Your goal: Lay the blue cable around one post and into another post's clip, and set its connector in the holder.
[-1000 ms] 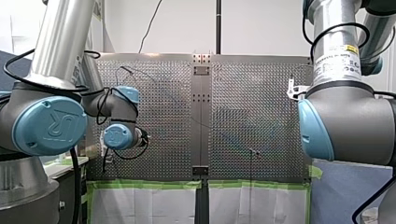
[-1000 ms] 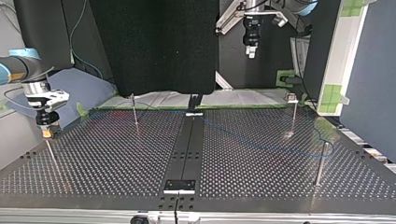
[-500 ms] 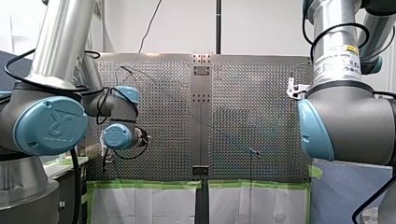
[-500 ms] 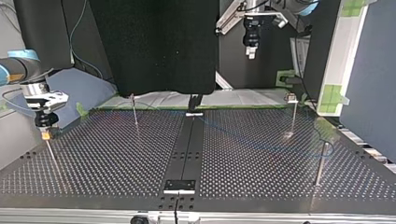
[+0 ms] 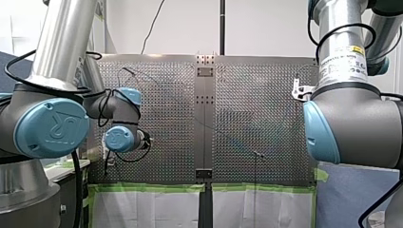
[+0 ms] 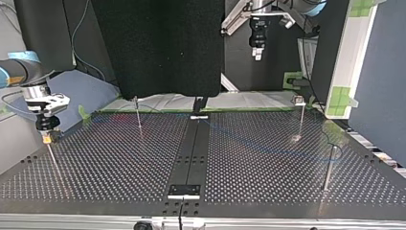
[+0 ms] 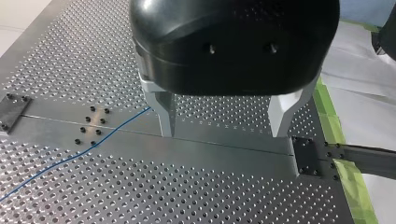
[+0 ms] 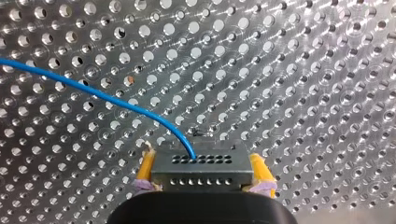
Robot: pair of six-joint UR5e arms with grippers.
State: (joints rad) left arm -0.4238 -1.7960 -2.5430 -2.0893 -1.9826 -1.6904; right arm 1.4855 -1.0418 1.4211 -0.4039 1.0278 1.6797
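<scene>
In the right wrist view my right gripper [image 8: 201,179] is shut, its yellow pads [image 8: 145,169] clamped on a grey connector block [image 8: 201,167]. The blue cable [image 8: 93,93] curves out of the block and runs off over the perforated plate. The top view shows this gripper [image 6: 47,139] at the left, just above a thin post [image 6: 52,160]. The cable [image 6: 268,149] lies faintly across the table. My left gripper [image 7: 219,133] stands open and empty over the central strip, with the cable [image 7: 84,149] beside it. It hangs high at the back in the top view [image 6: 257,53].
Three more thin posts stand on the perforated table [image 6: 119,167]: one at the back left [image 6: 138,117], one with a clip on top at the back right [image 6: 300,120], one at the right [image 6: 328,167]. A dark strip [image 6: 189,153] runs down the middle.
My right gripper has edged very slightly toward the top view's left with the connector. My left arm has stayed in place.
</scene>
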